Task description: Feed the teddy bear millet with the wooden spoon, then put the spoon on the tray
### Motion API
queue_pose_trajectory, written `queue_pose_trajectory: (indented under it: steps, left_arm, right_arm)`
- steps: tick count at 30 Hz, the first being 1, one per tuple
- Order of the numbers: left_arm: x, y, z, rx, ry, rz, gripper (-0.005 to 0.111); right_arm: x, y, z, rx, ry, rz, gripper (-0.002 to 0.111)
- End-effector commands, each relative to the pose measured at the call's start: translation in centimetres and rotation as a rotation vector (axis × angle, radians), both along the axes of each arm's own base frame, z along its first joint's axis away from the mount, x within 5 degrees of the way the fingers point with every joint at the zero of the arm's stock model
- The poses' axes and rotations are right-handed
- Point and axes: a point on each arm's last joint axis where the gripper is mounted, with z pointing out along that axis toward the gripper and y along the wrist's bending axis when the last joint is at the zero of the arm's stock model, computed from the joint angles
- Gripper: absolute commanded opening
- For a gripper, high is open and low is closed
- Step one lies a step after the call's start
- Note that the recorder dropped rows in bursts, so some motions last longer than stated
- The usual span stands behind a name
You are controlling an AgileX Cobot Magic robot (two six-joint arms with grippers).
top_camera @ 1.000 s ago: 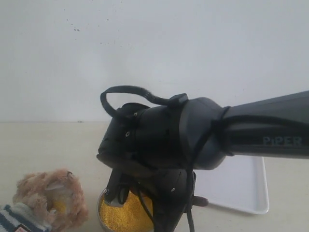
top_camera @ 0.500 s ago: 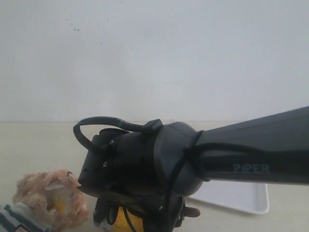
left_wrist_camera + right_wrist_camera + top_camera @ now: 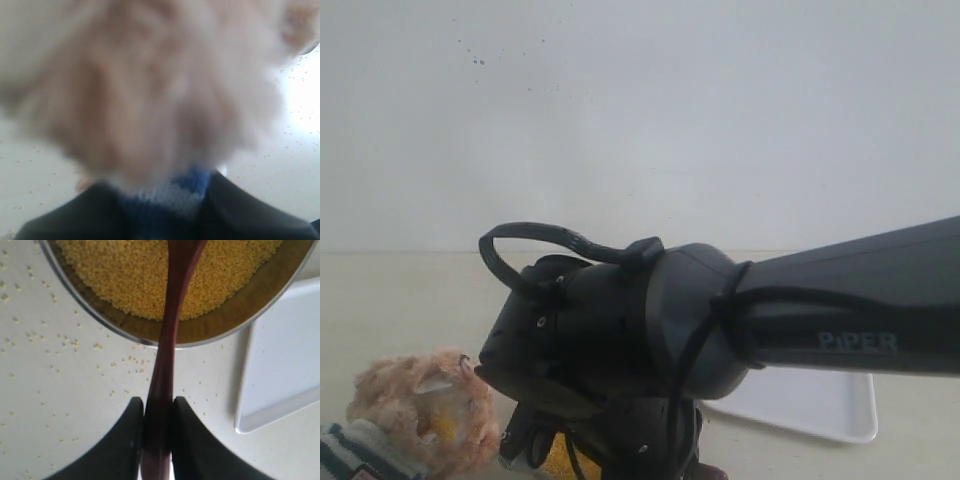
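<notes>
our right claw (image 3: 156, 409) pinches the wooden spoon (image 3: 169, 335) by its handle, its tip over the millet (image 3: 120, 270); our left claw (image 3: 159, 192) clamps the teddy bear (image 3: 150, 90) at its striped shirt.

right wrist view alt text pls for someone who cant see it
The right gripper clamps the wooden spoon by its handle, the spoon stretching over a metal bowl of yellow millet. A white tray lies beside the bowl, and stray grains dot the table.
</notes>
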Motion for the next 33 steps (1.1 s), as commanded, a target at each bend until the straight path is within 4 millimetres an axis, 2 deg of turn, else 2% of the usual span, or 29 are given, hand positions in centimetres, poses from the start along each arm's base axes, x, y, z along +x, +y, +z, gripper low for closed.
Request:
queue_pose_trajectory:
  steps: [1,4,8,15,23,33]
  left_arm:
    - [0.2,0.0,0.3,-0.007,-0.025,0.009,0.004]
    - [0.2,0.0,0.3,-0.007,-0.025,0.009,0.004]
    - [0.2,0.0,0.3,-0.007,-0.025,0.009,0.004]
    - [0.2,0.0,0.3,-0.007,-0.025,0.009,0.004]
    - [0.2,0.0,0.3,-0.007,-0.025,0.009,0.004]
    - [0.2,0.0,0.3,-0.007,-0.025,0.009,0.004]
  right_arm:
    - [-0.4,0.0,0.3,0.04,0.028,-0.024,0.004]
    - [-0.3,0.1,0.3,0.057,0.026,-0.034,0.004]
    - [0.7,-0.8,0.2,0.111,0.085,-0.135,0.004]
    - [1.6,-1.5,1.5,0.283,0.168,-0.208,0.004]
    - [2.3,-2.5,1.7,0.292,0.211,-0.267,0.004]
    - [3.5,-3.6,1.8,0.452,0.394,-0.398,0.004]
